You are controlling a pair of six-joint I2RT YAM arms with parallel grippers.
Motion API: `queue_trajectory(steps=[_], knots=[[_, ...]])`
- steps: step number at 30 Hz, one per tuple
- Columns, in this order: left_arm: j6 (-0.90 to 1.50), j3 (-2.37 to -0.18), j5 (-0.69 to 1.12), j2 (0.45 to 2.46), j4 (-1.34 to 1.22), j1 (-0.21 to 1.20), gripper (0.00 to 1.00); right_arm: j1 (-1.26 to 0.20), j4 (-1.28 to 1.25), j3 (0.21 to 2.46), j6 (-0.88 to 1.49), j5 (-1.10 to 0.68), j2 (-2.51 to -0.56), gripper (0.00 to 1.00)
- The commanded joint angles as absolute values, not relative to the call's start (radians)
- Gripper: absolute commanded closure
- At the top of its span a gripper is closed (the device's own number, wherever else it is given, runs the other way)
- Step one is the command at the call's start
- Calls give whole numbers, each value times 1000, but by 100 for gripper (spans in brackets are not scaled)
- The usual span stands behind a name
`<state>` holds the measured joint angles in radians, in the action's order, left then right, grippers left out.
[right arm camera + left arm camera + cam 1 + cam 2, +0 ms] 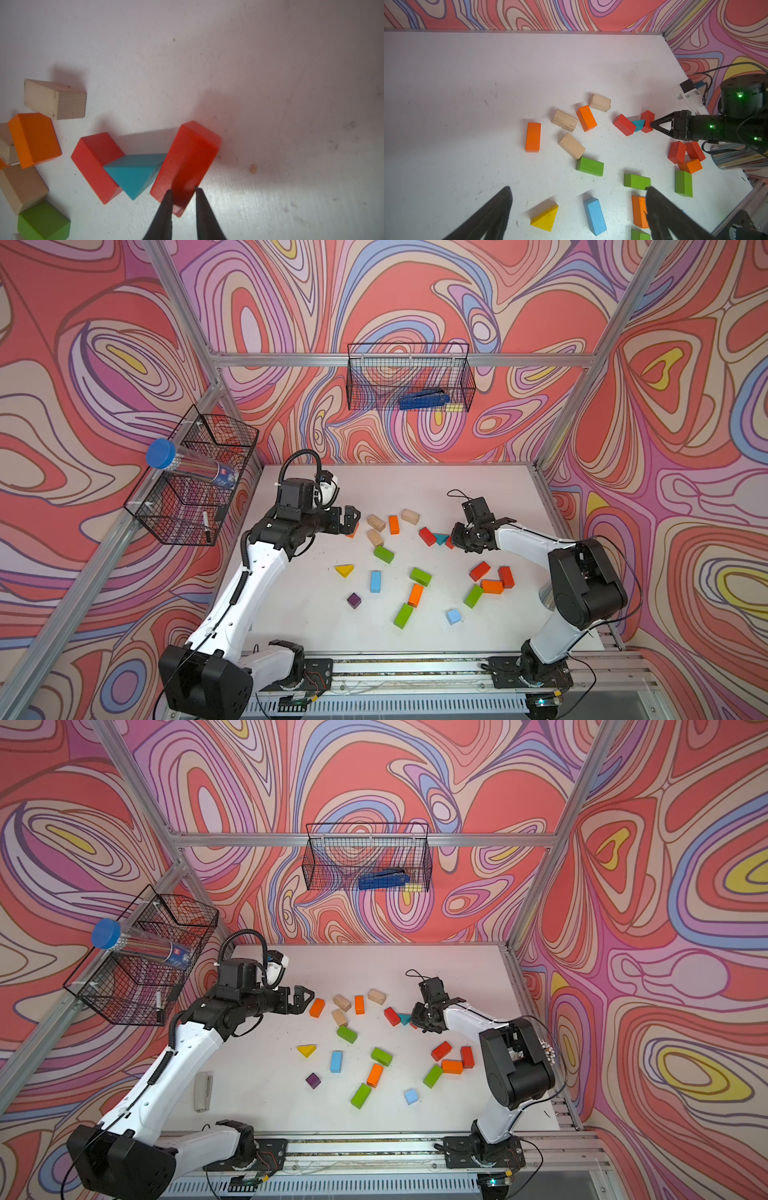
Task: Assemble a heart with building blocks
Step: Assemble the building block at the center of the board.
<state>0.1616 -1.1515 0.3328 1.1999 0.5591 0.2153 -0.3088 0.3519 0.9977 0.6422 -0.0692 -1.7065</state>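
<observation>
Risk of skewing the red brick (187, 162), touching the teal triangle (133, 172) on the tabletop (270, 83): right end effector (182, 189) partly open, resting on its end, prone to slip. Left end effector (577, 190) spread apart, empty.

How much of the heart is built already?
Only a little bit. Done: one red brick touches a teal triangle. In hand: the right claw, partly open, has its tips on a second red brick at the triangle's other side. The left claw is open and empty. Left: everything else, like the yellow triangle and purple cube, lies scattered.
</observation>
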Motion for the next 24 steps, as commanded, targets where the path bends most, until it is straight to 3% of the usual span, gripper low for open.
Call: queue_trajectory(steps=[1, 13, 18, 24], knots=[[164, -1144, 338, 1195, 563, 216, 0, -306, 345, 1008, 652, -79, -1730, 78], [163, -1144, 337, 1190, 567, 216, 0, -307, 402, 1026, 597, -40, -1678, 74], [161, -1146, 364, 1197, 564, 216, 0, -307, 388, 1041, 422, -165, -1603, 58], [158, -1147, 376, 1200, 566, 216, 0, -310, 472, 1216, 200, -300, -1677, 38]])
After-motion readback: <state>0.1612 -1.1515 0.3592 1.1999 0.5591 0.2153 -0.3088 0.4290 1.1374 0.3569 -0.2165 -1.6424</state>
